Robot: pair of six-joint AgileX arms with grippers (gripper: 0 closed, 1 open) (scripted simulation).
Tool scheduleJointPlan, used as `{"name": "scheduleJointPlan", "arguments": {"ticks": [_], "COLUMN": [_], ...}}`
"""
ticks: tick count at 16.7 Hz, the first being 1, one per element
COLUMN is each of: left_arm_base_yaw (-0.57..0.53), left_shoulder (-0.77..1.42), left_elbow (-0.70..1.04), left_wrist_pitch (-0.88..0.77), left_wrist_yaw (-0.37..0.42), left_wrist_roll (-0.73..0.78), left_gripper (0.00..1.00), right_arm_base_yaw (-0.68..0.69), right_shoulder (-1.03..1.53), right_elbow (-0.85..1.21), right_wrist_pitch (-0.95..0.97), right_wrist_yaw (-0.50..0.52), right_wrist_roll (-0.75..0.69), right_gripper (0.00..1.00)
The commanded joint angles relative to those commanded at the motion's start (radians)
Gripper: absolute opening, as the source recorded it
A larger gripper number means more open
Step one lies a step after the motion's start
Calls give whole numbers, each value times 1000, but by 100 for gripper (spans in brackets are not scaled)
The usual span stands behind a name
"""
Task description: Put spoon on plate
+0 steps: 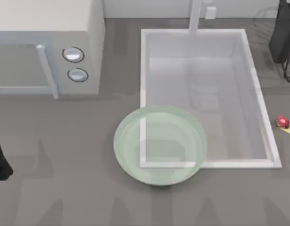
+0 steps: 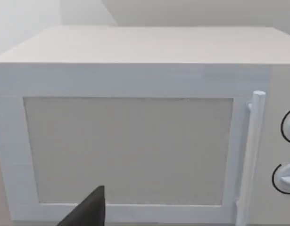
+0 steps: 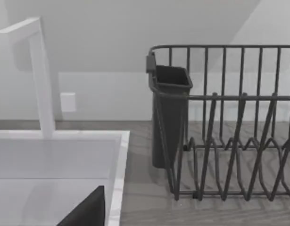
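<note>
One plate (image 1: 160, 144), one spoon (image 1: 284, 124), well apart

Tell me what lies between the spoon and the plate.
The sink does. The spoon lies by the sink's right rim at the table's right edge; the plate sits over the sink's near left corner. Between them are the sink's right rim and open basin, so the spoon must be carried across.

Large round pale green glass plate (image 1: 159, 143) at table (image 1: 64, 188) centre, overlapping near left corner of white rectangular sink (image 1: 258, 113). White box-shaped microwave (image 1: 45, 47) at far left. Small white red-knobbed spoon (image 1: 284, 123) just right of sink. Dark wire dish rack (image 3: 229, 127) far right.
</note>
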Motion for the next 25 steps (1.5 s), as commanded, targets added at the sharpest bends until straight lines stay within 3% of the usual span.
{"name": "scheduleJointPlan", "arguments": {"ticks": [4, 8, 19, 25], "left_arm_base_yaw": [0, 0, 0, 0], "left_shoulder": [0, 0, 0, 0], "left_elbow": [0, 0, 0, 0], "left_wrist_pitch": [0, 0, 0, 0], "left_wrist_yaw": [0, 0, 0, 0], "left_wrist_roll": [0, 0, 0, 0], "left_gripper": [100, 100, 100, 100], "right_arm_base_yaw": [-1, -5, -19, -28], "right_shoulder": [31, 220, 1308, 1728], "right_elbow": [30, 200, 938, 1267], "right_wrist_pitch": [-24, -153, -761, -1008], "right_wrist_yaw": [1, 0, -10, -7], "right_wrist_roll": [-17, -112, -527, -708], "right_gripper": [100, 100, 100, 100]}}
